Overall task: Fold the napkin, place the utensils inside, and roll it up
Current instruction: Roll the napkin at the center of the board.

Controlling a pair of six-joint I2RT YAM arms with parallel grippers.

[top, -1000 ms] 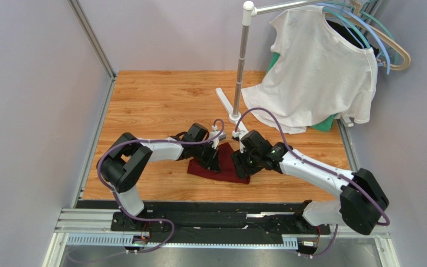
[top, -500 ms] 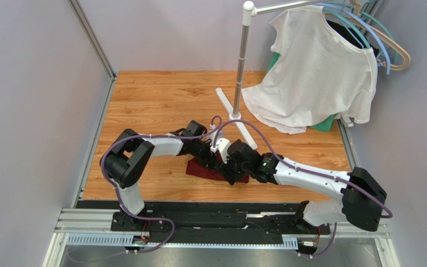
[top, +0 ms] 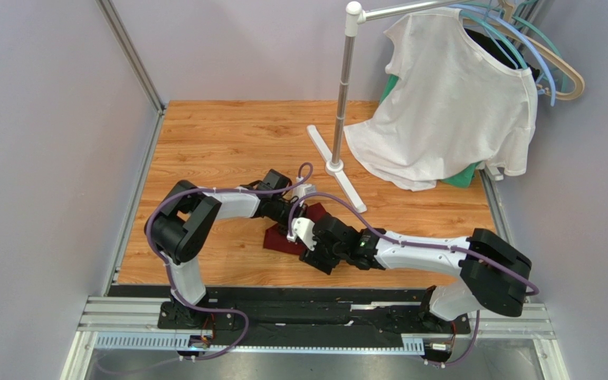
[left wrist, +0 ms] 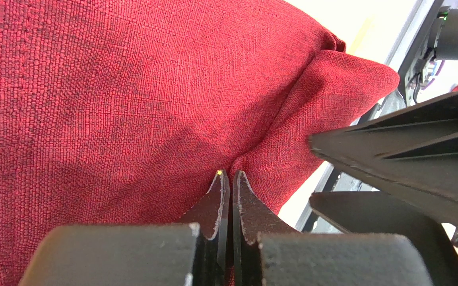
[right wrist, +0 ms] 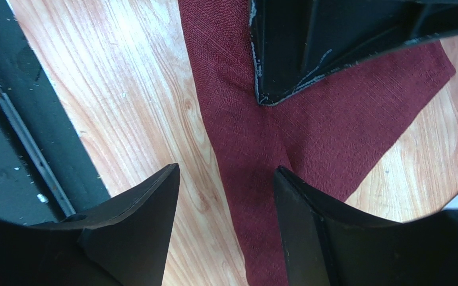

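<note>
Your left hand, fingers pressed together on a pucker of the napkin, pins the maroon cloth at the near middle of the table, while your right hand hangs spread-jawed over its near strip. The likely risk: if the right hand closes while the left is tugging, the thin cloth could bunch, drag or slip free, spoiling the fold.

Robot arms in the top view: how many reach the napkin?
2. The left arm, from the left, fingers pinching the napkin; the right arm, from the right, fingers open over it.
</note>
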